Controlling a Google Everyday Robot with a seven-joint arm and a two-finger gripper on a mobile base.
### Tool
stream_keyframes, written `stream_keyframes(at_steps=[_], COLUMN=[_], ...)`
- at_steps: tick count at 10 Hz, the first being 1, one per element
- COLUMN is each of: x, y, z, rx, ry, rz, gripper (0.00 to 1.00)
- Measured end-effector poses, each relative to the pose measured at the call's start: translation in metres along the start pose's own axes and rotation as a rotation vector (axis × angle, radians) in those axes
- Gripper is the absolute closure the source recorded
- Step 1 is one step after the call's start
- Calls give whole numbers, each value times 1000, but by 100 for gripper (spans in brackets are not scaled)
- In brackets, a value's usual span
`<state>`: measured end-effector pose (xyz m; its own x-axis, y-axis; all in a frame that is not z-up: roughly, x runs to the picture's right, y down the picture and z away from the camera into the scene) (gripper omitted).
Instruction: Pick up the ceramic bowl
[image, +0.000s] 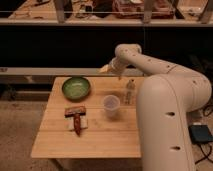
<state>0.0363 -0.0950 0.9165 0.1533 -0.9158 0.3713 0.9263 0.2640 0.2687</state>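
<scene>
One bowl (76, 88), one cup (111, 106), one bottle (130, 91) on the table (55, 142).
Gripper (111, 68) hangs at frame centre, right of the bowl; it is open.

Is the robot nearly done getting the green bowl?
Not yet. Nothing looks done so far: the ceramic bowl sits on the wooden table, not lifted. Right now the gripper hangs near the table's back edge, to the right of the bowl and apart from it. What is left is reaching the bowl, gripping it and lifting it up.
</scene>
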Motion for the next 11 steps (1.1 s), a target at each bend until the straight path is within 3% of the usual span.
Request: stream_keyframes(at_steps=[4,7,8,11], x=[-3,-35,-42,-48], y=[-3,-62,-73,-76], z=[2,19,27,60], rx=[19,151,176,163], ry=[-10,-128,-160,-210], rz=[10,71,81,50], gripper=[22,22,22,22])
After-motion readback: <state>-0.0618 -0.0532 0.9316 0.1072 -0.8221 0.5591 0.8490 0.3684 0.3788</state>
